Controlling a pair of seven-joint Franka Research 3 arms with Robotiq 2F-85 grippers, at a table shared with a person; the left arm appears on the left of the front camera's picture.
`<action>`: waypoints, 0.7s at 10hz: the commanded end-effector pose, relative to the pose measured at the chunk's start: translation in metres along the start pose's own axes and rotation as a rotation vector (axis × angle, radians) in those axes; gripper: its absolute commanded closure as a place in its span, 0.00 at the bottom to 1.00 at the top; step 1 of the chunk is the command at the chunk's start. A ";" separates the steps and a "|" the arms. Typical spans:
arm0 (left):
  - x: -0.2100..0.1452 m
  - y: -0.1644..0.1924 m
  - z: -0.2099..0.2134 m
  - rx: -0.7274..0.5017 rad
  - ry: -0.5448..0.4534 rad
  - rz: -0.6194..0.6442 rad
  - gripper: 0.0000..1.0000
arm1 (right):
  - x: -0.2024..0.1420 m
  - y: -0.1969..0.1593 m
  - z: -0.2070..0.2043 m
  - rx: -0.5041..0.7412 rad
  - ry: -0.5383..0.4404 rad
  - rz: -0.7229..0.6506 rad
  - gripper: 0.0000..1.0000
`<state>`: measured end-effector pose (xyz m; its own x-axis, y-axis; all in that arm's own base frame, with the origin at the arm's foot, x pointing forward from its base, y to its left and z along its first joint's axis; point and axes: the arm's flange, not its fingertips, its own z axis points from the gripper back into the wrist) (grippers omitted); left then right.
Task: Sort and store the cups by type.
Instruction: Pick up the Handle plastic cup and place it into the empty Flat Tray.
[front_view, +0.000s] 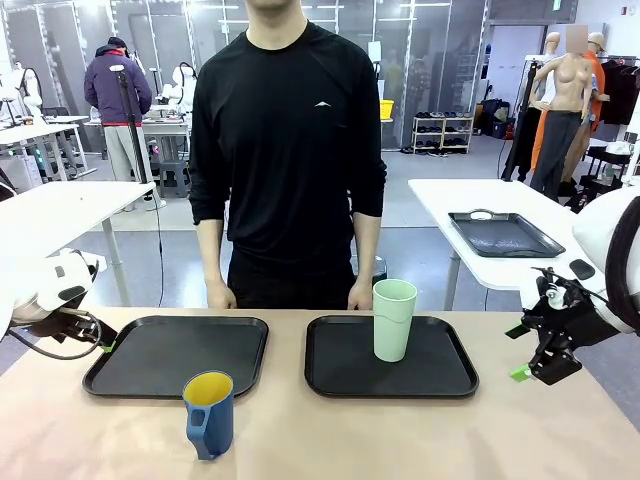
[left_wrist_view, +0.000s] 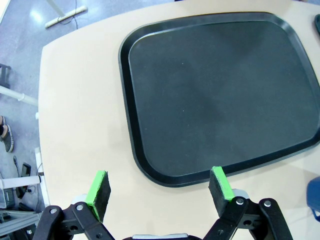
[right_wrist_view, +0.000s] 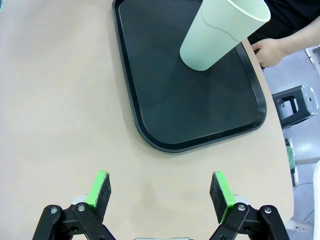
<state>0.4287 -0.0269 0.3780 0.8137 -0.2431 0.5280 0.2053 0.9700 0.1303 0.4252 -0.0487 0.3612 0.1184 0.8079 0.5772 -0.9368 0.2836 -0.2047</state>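
Green tumbler (front_view: 393, 320) stands upright, mouth up, by the right tray's (front_view: 440, 378) far edge, well ahead of the right gripper (right_wrist_view: 160, 181). That one and the left gripper (left_wrist_view: 159, 176) are both spread wide.

Tumbler (right_wrist_view: 220, 35) rim beyond top edge

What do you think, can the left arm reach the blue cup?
Probably yes. The blue cup stands on bare table just in front of the left tray, near the left arm. Its jaws are open, and nothing lies between them and the cup.
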 end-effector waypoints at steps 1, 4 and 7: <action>0.000 0.000 0.000 0.003 0.004 -0.008 0.00 | 0.001 -0.001 0.000 0.006 0.001 0.002 0.00; 0.000 0.000 0.000 0.003 0.004 -0.008 0.00 | 0.001 -0.001 0.000 0.006 0.001 0.002 0.00; 0.000 0.000 0.000 0.003 0.004 -0.008 0.00 | 0.001 -0.001 0.000 0.006 0.001 0.002 0.00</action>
<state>0.4287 -0.0269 0.3780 0.8137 -0.2431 0.5280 0.2053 0.9700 0.1303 0.4252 -0.0491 0.3612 0.1190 0.8076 0.5776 -0.9366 0.2843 -0.2046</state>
